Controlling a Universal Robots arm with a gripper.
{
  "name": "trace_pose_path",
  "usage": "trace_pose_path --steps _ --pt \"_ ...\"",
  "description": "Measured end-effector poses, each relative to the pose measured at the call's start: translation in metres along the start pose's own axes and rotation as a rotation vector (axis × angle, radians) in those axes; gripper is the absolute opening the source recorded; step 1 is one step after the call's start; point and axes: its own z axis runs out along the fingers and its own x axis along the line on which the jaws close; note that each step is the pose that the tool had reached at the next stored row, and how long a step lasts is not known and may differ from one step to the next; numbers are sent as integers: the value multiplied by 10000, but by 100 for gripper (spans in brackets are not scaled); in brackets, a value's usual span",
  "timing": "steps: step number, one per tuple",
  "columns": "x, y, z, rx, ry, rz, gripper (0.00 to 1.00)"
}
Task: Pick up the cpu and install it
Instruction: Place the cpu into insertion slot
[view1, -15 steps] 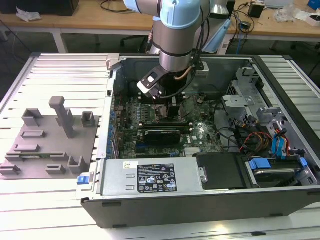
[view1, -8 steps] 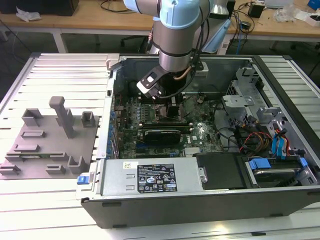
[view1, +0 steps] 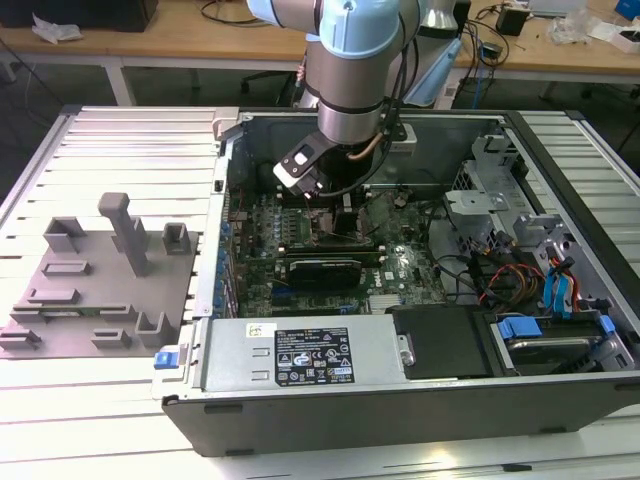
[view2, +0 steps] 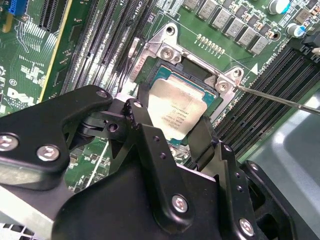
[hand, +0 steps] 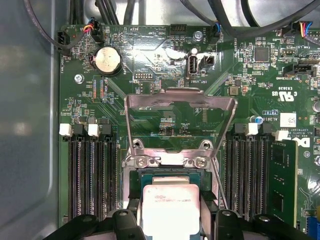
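The arm (view1: 350, 70) reaches down into an open computer case (view1: 400, 410) lying on a slatted metal table (view1: 100, 150), with its gripper (view1: 335, 205) low over the green motherboard (view1: 400, 265). A grey tray (view1: 90, 290) with upright holders sits at the exterior view's left, well apart from the arm. A silver power supply (view1: 235, 350) lines the case's near side.
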Motion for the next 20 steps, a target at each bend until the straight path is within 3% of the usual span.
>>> trace_pose_path --steps 10,12,13,20 --pt "0 0 2 -1 2 0 55" --pt "2 1 5 -5 10 0 55" --pt "2 1 5 -4 8 0 62" --pt "0 4 3 -1 2 -1 62"
